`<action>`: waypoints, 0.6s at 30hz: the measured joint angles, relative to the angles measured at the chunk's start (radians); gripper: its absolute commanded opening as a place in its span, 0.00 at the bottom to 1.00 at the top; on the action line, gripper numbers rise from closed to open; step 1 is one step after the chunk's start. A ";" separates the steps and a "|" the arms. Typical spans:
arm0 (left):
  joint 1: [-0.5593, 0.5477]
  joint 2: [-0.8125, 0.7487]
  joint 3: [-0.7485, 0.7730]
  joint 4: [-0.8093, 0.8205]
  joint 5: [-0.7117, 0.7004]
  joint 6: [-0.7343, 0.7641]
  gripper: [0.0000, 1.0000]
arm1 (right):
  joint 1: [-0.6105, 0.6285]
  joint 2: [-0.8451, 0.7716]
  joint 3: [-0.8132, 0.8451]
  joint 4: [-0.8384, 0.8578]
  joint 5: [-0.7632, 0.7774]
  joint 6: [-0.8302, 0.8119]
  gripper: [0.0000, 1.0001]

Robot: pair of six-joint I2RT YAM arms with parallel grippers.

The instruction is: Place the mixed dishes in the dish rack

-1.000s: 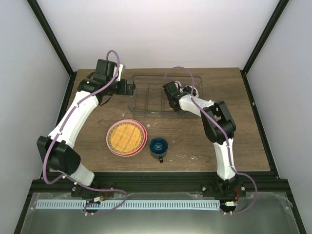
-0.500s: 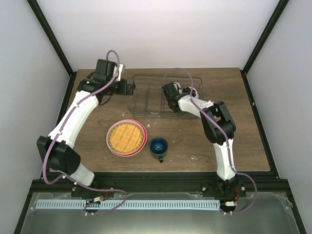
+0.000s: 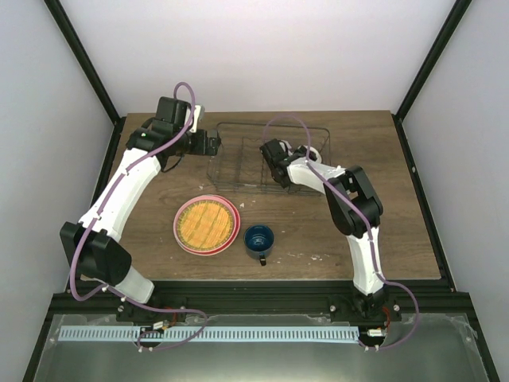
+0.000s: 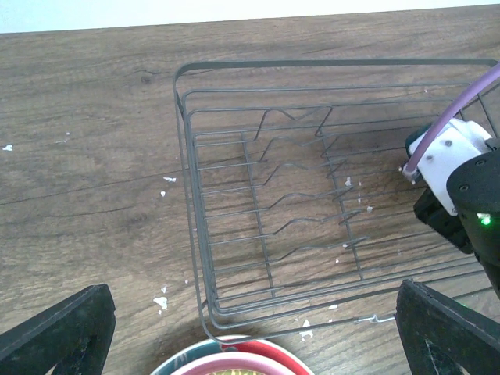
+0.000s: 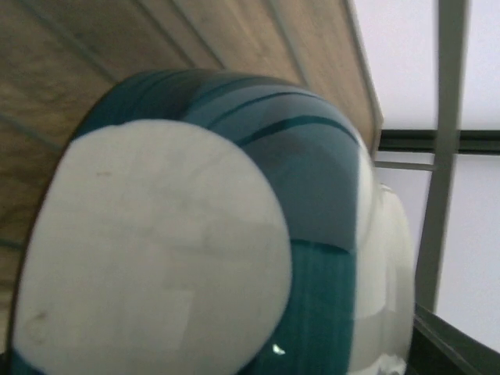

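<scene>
The dark wire dish rack [image 3: 231,125] stands at the back middle of the table; its left end fills the left wrist view [image 4: 181,133]. My right gripper [image 3: 276,169] is down inside the rack. The teal-sided cream bowl [image 5: 312,195] is tilted with its pale base toward the right wrist camera and hides the fingers. My left gripper [image 3: 211,147] hovers open and empty at the rack's left end, fingers [image 4: 62,328] wide apart. The orange-yellow woven plate [image 3: 207,223] lies on the pink plate [image 3: 180,231] in front of the rack. The dark blue mug [image 3: 259,239] stands to their right.
White crumbs are scattered on the wooden table [image 3: 159,239] near the rack and the mug. The plate stack's edge [image 4: 234,361] shows just below the rack's near corner in the left wrist view. Black frame posts stand at the back corners.
My right gripper has shifted slightly left and toward the table's front inside the rack. The left arm, plates and mug have not moved.
</scene>
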 measured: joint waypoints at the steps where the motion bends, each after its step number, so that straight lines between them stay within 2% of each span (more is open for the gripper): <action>1: 0.000 0.000 -0.001 0.000 0.000 0.000 1.00 | 0.004 0.000 -0.002 -0.015 -0.012 0.003 0.77; 9: 0.000 0.000 -0.014 0.000 0.001 0.000 1.00 | 0.021 0.000 -0.006 -0.071 -0.062 0.027 0.95; 18: 0.000 0.000 -0.014 0.000 0.003 0.000 1.00 | 0.024 0.000 -0.006 -0.085 -0.087 0.046 0.96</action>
